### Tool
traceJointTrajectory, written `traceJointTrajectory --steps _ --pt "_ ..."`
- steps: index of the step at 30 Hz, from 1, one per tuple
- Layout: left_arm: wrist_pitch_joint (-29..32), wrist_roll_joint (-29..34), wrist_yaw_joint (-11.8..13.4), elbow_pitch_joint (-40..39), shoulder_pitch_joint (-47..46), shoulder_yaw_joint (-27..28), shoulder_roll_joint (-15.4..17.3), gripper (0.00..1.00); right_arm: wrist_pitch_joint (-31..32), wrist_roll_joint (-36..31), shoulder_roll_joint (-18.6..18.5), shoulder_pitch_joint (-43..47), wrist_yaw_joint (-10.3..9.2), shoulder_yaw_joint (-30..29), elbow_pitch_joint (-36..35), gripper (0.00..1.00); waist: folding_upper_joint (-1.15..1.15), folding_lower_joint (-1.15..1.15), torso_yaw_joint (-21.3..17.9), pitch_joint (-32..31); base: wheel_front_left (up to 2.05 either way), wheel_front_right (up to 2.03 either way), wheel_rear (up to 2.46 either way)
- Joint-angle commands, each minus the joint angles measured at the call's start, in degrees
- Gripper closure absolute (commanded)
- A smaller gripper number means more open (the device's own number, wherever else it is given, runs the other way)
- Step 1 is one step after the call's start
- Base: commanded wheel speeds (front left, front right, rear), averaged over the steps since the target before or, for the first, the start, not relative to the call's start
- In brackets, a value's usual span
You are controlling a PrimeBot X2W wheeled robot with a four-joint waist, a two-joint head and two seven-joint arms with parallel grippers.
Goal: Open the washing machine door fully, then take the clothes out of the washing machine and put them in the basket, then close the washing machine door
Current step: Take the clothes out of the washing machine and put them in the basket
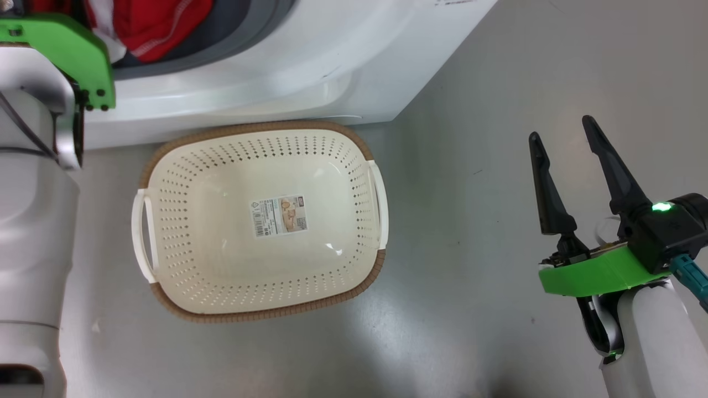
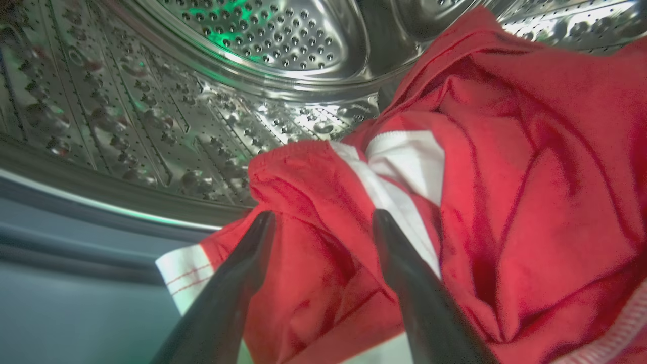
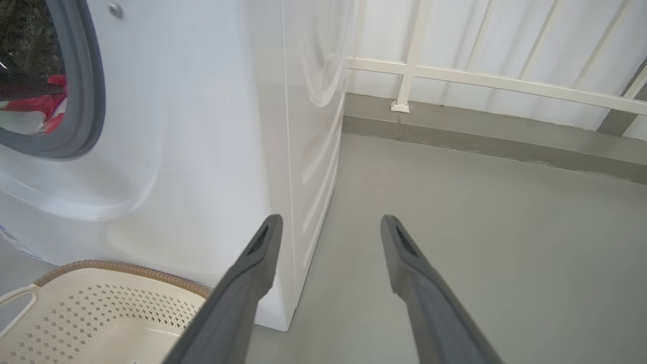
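Note:
The white washing machine [image 1: 287,61] stands at the top of the head view, and its door is out of view. Red clothes [image 2: 505,177] with white panels lie in the steel drum [image 2: 212,101] and show at the opening [image 1: 160,27]. My left gripper [image 2: 323,215] is inside the drum, open, with its fingertips on either side of a red fold. The cream basket [image 1: 343,143], [image 3: 126,270] sits on the floor before the machine, holding nothing but its paper label. My right gripper [image 1: 560,127], [image 3: 331,220] hangs open over bare floor to the right of the basket, gripping nothing.
The grey-blue rubber ring [image 3: 86,101] frames the opening. A white railing [image 3: 455,76] and a low kerb run behind the machine's right side. Grey floor [image 1: 470,249] spreads right of the basket. My pale left forearm [image 1: 33,221] fills the head view's left edge.

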Motion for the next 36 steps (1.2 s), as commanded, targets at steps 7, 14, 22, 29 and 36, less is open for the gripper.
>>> traceJointTrajectory --steps 7,14,22,29,36 --pt "4.26 -0.50 -0.15 2.57 -2.13 0.86 3.43 0.00 -0.36 1.60 0.05 -0.24 0.25 2.35 -0.52 0.00 0.00 0.00 -0.65 0.17 0.00 0.00 0.00" --pt "6.23 -0.59 -0.20 4.67 -2.93 0.04 3.91 0.53 -0.36 2.57 0.06 -0.48 0.25 3.24 -0.24 0.00 0.00 0.00 -1.09 0.07 0.00 0.00 0.00" --pt "5.89 -0.85 -0.50 5.05 -2.98 -0.78 4.33 1.00 -0.36 3.20 0.06 -0.59 0.25 3.67 -0.40 0.00 0.00 0.00 -1.63 0.09 0.00 0.00 0.00" --pt "1.85 -0.85 0.10 3.64 -2.53 -1.45 4.34 1.00 -0.36 3.26 0.06 -0.43 0.25 3.48 -0.30 0.00 0.00 0.00 -1.32 -0.18 0.00 0.00 0.00" --pt "-1.72 -1.08 0.27 2.03 -1.96 -1.87 4.38 1.00 -0.36 3.26 0.06 -0.39 0.25 3.51 -0.09 0.00 0.00 0.00 -0.96 -0.88 0.00 0.00 0.00"
